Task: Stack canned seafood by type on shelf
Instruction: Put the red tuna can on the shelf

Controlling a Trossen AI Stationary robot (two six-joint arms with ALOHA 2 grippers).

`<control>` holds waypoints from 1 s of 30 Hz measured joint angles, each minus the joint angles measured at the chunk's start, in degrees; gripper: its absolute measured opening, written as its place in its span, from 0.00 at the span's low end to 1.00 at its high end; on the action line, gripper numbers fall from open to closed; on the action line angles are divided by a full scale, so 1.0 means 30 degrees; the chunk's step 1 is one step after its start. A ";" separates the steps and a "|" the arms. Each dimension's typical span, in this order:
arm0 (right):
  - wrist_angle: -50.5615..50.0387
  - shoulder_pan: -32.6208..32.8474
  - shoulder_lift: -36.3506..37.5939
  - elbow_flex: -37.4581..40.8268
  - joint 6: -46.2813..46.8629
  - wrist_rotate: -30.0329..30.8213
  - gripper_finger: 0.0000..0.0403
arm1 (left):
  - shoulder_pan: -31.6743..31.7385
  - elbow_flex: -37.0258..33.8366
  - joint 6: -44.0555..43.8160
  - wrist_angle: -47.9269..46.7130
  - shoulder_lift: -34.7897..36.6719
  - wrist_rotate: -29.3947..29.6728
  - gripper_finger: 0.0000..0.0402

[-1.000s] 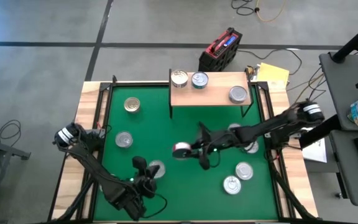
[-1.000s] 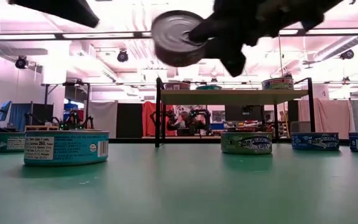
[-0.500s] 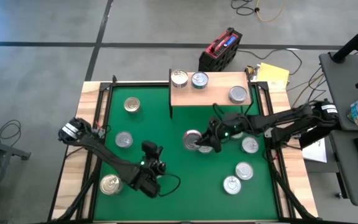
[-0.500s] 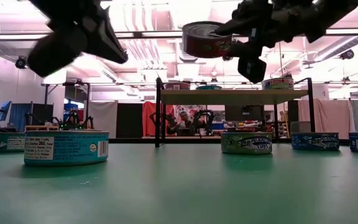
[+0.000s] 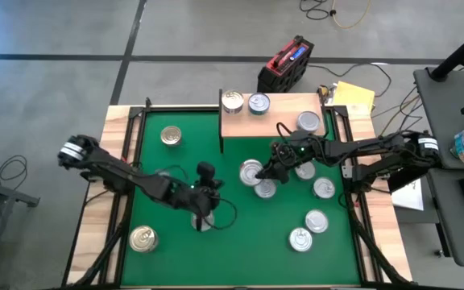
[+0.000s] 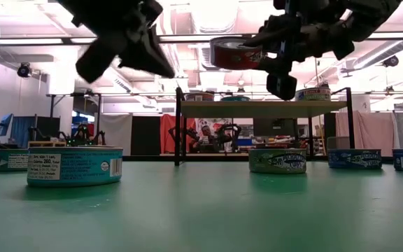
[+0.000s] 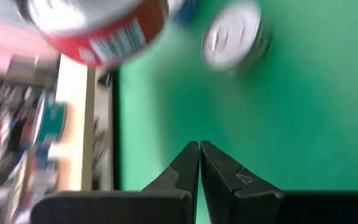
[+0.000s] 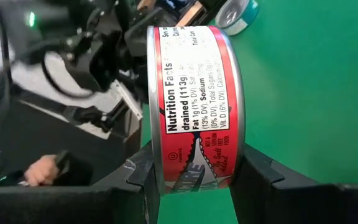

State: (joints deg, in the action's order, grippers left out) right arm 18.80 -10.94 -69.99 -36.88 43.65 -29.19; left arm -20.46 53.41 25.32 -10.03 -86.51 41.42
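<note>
My right gripper (image 5: pixel 263 171) holds a red-labelled can (image 8: pixel 194 99) in the air over the green mat, just in front of the shelf (image 5: pixel 274 122). Three silver-topped cans (image 5: pixel 258 103) stand on the shelf board. Another can (image 5: pixel 265 190) rests on its base on the mat, under the held one. My left gripper (image 7: pixel 199 155) is shut with nothing in it. It hangs above the middle of the mat (image 5: pixel 207 171), pointing toward the red can (image 7: pixel 98 25). A further can (image 5: pixel 204 222) lies partly hidden under the left arm. My right gripper pinches the red can by its two flat ends, one finger (image 8: pixel 140 171) on each, close to the rim (image 8: pixel 156 177). The fingers come nearly level from the table's right side. The can is lifted clear and sits almost level (image 6: pixel 233 52), its label facing outward.
Loose cans stand on the mat at the far left (image 5: pixel 171 135), near left (image 5: pixel 143 238) and near right (image 5: pixel 316 221) (image 5: pixel 300 239) (image 5: pixel 323 188). The mat has a wooden border (image 5: pixel 118 145). A red-and-black box (image 5: pixel 285 64) and yellow paper lie beyond the table.
My right gripper has carried the red can toward the far right, up to the shelf's front, and has rolled, so that the can has turned from standing on edge to almost level. My left gripper, still shut, has swung from the near left toward the middle of the mat.
</note>
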 joint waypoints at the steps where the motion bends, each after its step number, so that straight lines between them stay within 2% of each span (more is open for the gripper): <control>1: 0.0046 0.0007 0.0016 0.0040 0.0117 -0.0085 0.33 | 0.0159 -0.0708 0.0814 0.1684 0.0503 -0.0563 0.00; 5: -0.0027 0.0007 0.0035 0.0304 0.1121 -0.0444 0.33 | 0.0302 -0.2925 0.4492 0.8031 0.1861 -0.1236 0.00; 9: 0.0584 0.0058 0.0035 0.0696 0.2723 -0.0452 0.33 | 0.0280 -0.3938 0.7746 1.1315 0.1940 -0.1402 0.00; 13: 0.2869 0.0106 0.0027 0.1802 0.4912 -0.0326 0.33 | 0.0280 -0.3951 0.9205 1.1990 0.1439 -0.1321 0.05; 18: 0.6739 0.0271 0.0027 0.3550 0.8027 0.0541 0.33 | 0.0280 -0.2921 1.0316 1.2142 0.0517 -0.1125 0.20; 25: 0.7988 0.0313 0.0027 0.3929 0.8868 0.1191 0.33 | 0.0344 -0.1531 1.4188 1.2359 -0.0885 -0.0267 0.47; 30: 0.7912 0.0313 0.0027 0.3760 0.8949 0.1209 0.33 | 0.0401 -0.1464 1.7798 1.4520 -0.1828 0.0294 0.55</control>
State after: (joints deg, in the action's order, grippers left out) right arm 42.54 -10.00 -69.91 -25.60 70.50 -25.56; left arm -19.25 49.02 78.72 33.53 -92.00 42.30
